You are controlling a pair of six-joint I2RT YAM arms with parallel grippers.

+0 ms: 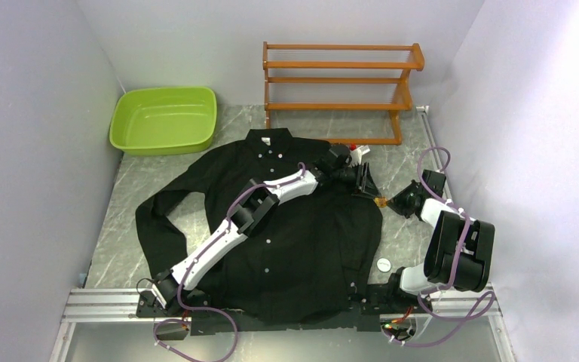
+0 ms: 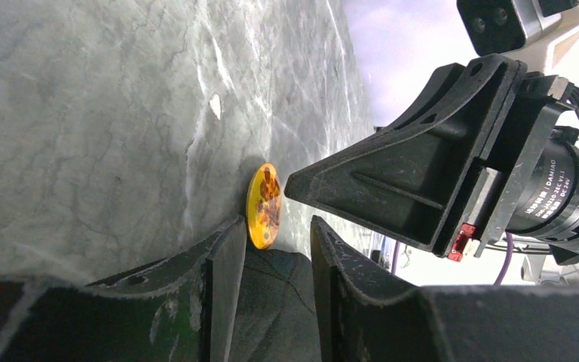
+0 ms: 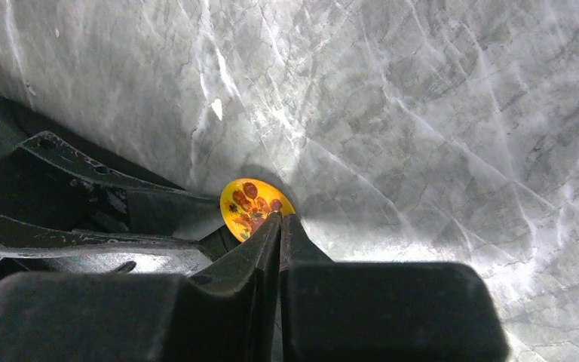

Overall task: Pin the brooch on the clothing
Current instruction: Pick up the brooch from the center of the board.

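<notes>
Amber brooch (image 3: 251, 205) pinched edge-on in my right gripper (image 3: 280, 220); left gripper (image 2: 275, 237), jaws parted, at its 9 o'clock over shirt (image 1: 309, 241) hem.

Top cam: high behind arm bases, looks down over whole table (image 1: 121, 226), far. Left wrist cam: close, rolled sideways, skims along tabletop past own fingers. Right wrist cam: close, looks down over own fingers at tabletop. All three share brooch (image 1: 381, 202) (image 2: 263, 205) (image 3: 252, 204) beside shirt (image 1: 301, 241) edge.
</notes>
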